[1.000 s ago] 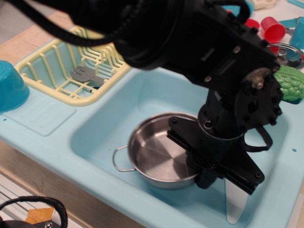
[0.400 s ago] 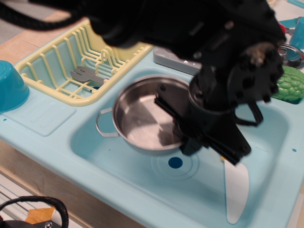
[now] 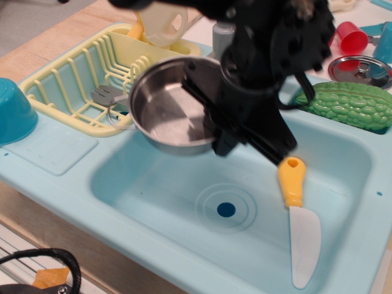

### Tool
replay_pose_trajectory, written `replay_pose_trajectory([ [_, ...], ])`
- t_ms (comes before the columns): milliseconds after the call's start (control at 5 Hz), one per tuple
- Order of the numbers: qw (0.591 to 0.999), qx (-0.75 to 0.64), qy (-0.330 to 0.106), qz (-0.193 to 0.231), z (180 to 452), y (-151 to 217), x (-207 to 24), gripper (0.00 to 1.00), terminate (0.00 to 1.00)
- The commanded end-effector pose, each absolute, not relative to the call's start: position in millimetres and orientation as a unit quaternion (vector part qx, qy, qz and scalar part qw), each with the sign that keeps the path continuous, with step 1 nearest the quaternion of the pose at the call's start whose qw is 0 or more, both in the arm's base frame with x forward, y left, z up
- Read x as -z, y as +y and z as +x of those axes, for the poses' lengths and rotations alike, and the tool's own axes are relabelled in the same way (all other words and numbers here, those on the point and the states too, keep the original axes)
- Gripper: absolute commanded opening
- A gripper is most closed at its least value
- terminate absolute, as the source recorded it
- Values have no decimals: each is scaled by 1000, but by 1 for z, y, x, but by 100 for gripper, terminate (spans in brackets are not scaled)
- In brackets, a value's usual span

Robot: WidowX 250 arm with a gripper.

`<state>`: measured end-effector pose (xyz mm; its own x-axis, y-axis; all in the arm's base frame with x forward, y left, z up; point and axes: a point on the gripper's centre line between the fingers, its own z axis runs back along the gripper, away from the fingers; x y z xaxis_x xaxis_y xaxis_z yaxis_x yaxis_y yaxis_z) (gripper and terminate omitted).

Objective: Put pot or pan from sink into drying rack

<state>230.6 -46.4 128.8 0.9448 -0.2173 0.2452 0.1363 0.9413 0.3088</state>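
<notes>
The shiny steel pot (image 3: 165,110) hangs in the air over the sink's far left corner, next to the pale yellow drying rack (image 3: 73,79). My black gripper (image 3: 211,113) is shut on the pot's right rim and holds it tilted a little. One wire loop handle (image 3: 113,116) points toward the rack. The light blue sink (image 3: 153,190) below shows its dark blue drain hole (image 3: 226,209).
A toy knife (image 3: 299,223) with a yellow handle lies in the sink at the right. A grey fork (image 3: 105,95) lies in the rack. A blue bowl (image 3: 13,110) stands at the left. A green bumpy gourd (image 3: 352,104), a steel lid (image 3: 361,70) and a red cup (image 3: 351,35) are at the back right.
The pot has been lifted off the sink floor and carried up and to the left toward the rack. The drain hole and the knife's handle have come into view.
</notes>
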Motion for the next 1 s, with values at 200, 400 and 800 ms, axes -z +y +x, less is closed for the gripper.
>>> replay_pose_trajectory([
  [200, 973, 52, -161, 159, 251, 7, -150, 0, 0],
  [400, 973, 42, -165, 157, 253, 24, -147, 0, 0],
  [800, 973, 40, -172, 151, 265, 63, -140, 100, 100],
])
